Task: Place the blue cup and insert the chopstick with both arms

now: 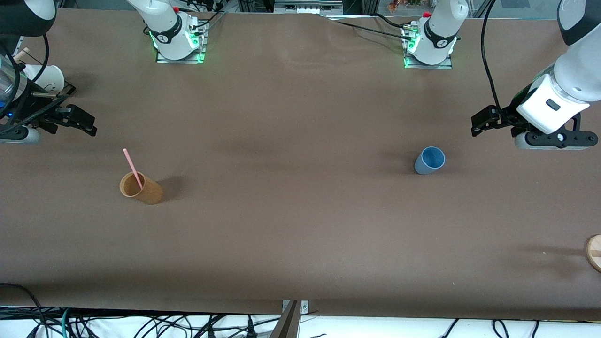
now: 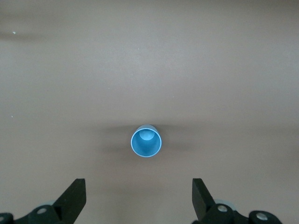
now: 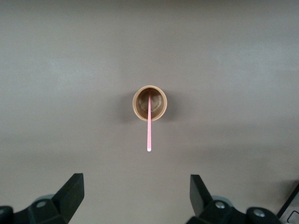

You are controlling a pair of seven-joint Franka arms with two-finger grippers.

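Firstly, from the front camera, the brown tabletop [image 1: 300, 225] carries the blue cup [image 1: 429, 160] upright toward the left arm's end, at about three o'clock from the middle of the view. The tan-orange cup [image 1: 141, 188] stands toward the right arm's end, at about nine o'clock, and the pink chopstick [image 1: 133, 168] leans inside it, its free end pointing to eleven o'clock. The left tool [image 1: 476, 126] hangs over the tabletop at about two o'clock from the blue cup, apart from it, with fingers spread and holding nothing. The right tool [image 1: 82, 123] hangs at about ten o'clock from the tan-orange cup, also spread and empty. A white cup [image 1: 47, 77] shows at the edge near the right arm, and part of a wooden disc [image 1: 594, 252] at the other edge. Next, in the left wrist camera, the blue cup [image 2: 145, 142] is seen from above, between and ahead of the two spread fingers [image 2: 74, 198]. Lastly, in the right wrist camera, the tan-orange cup [image 3: 149, 102] holds the chopstick [image 3: 149, 128], which sticks out toward six o'clock, and the fingers [image 3: 72, 196] stand wide apart.
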